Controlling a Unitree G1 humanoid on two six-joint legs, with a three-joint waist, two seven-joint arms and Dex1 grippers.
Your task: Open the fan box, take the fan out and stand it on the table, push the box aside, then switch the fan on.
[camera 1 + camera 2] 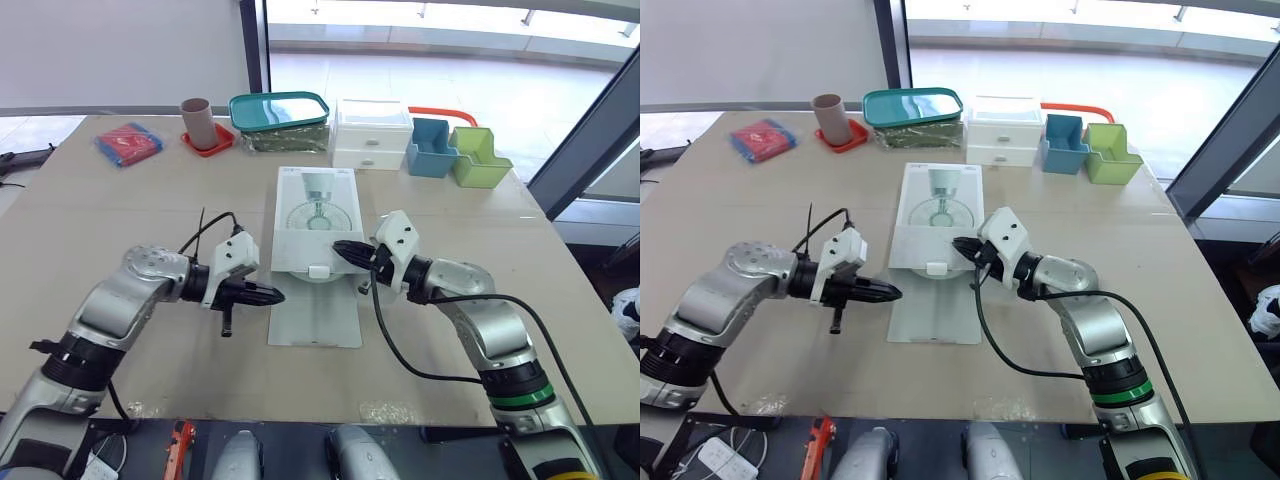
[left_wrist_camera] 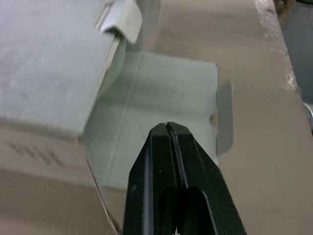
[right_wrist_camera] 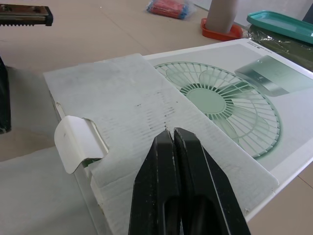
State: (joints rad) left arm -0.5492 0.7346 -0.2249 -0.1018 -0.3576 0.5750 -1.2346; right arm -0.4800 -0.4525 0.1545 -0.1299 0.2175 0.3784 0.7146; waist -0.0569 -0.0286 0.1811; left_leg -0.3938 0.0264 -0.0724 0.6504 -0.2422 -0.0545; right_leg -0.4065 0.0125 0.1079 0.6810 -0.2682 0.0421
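On the tan table, near row, the left gripper lies low at the left edge of a flat white panel, its two black fingers pressed together and holding nothing. The panel spreads from the near edge of the fan box, which lies flat at the table's centre, printed fan uppermost, with a small tab curling up at that edge. The right gripper is over the box's near right part, beside the tab, fingers likewise closed and empty; whether it touches the box cannot be told. Far row: red packet, brown cup, teal tray, white drawers, blue bin, green bin.
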